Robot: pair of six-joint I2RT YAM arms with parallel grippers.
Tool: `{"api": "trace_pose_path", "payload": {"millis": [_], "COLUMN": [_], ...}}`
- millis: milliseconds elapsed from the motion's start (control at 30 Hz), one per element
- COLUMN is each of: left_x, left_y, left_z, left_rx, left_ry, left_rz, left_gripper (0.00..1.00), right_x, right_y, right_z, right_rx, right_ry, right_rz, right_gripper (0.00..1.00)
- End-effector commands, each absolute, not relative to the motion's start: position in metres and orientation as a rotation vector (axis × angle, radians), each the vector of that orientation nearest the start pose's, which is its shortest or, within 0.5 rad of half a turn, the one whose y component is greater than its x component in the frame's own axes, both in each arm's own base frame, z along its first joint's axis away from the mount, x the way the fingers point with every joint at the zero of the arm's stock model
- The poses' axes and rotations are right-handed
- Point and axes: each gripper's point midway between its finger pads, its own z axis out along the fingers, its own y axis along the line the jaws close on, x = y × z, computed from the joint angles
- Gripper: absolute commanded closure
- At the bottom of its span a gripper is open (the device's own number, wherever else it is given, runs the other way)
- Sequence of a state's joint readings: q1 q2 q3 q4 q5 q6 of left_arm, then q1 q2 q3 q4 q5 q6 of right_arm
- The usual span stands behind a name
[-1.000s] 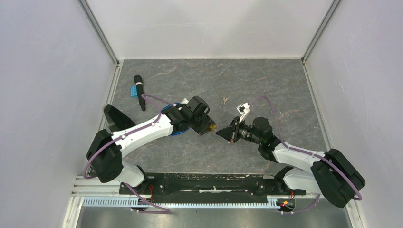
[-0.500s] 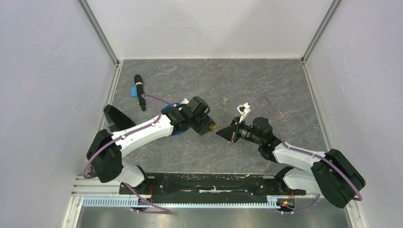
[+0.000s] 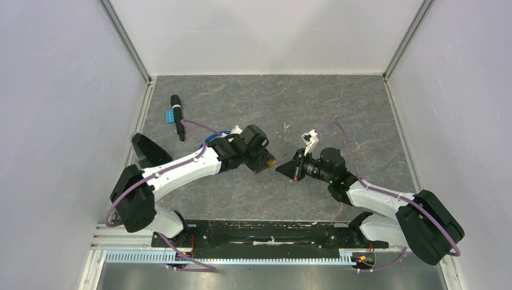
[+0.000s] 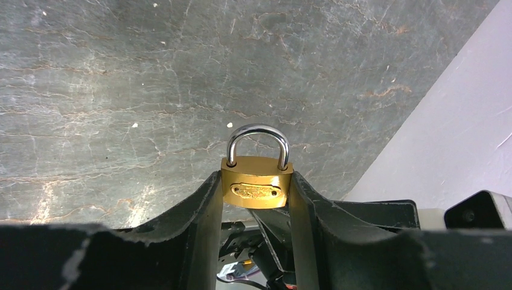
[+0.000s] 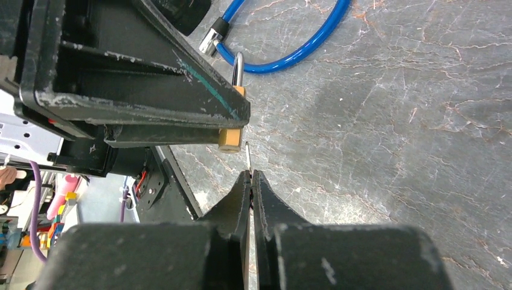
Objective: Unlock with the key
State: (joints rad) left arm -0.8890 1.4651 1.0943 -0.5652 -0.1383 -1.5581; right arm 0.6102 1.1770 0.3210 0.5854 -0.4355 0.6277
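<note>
A brass padlock (image 4: pixel 256 187) with a closed silver shackle (image 4: pixel 258 142) is clamped by its sides between the fingers of my left gripper (image 4: pixel 256 193), held above the table. From above, the padlock (image 3: pixel 268 161) shows at the left gripper's (image 3: pixel 264 161) tip. My right gripper (image 5: pixel 250 174) is shut on a thin silver key (image 5: pixel 248 156), whose blade sticks out toward the padlock's (image 5: pixel 230 138) underside. A small gap separates the key tip from the lock body. In the top view the right gripper (image 3: pixel 281 170) points at the padlock from the right.
A blue cable lock (image 5: pixel 290 45) lies on the table beneath the left arm. A black microphone (image 3: pixel 177 116) and a small blue block (image 3: pixel 171 115) rest at the far left. White walls enclose the stone-patterned table (image 3: pixel 338 103) on three sides.
The left gripper with the padlock has barely moved. The right gripper with the key has barely moved.
</note>
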Motion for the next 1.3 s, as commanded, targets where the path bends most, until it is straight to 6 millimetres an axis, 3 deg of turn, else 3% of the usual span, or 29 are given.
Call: {"api": "trace_pose_path", "payload": {"millis": [0,633,1267], "left_x": [0.240,0.253,0.247], "left_y": [-0.323,-0.311,-0.324], "left_z": [0.157,0.165,0.167], "left_rx": [-0.880,-0.854,-0.825], "left_ry": [2.468,2.401,2.429], "left_rz": [-0.835,-0.750,-0.838], "left_gripper": [0.98,0.98,0.98], "right_x": [0.225,0.216,0.224], "right_y": [0.274,0.278,0.275], "right_z": [0.149,0.151,0.153], "right_rx": [-0.333,-0.403,-0.327], "right_ry": [1.895,1.897,1.883], "right_rz": [1.258,1.292,1.274], "right_gripper": [1.00,1.00,1.00]}}
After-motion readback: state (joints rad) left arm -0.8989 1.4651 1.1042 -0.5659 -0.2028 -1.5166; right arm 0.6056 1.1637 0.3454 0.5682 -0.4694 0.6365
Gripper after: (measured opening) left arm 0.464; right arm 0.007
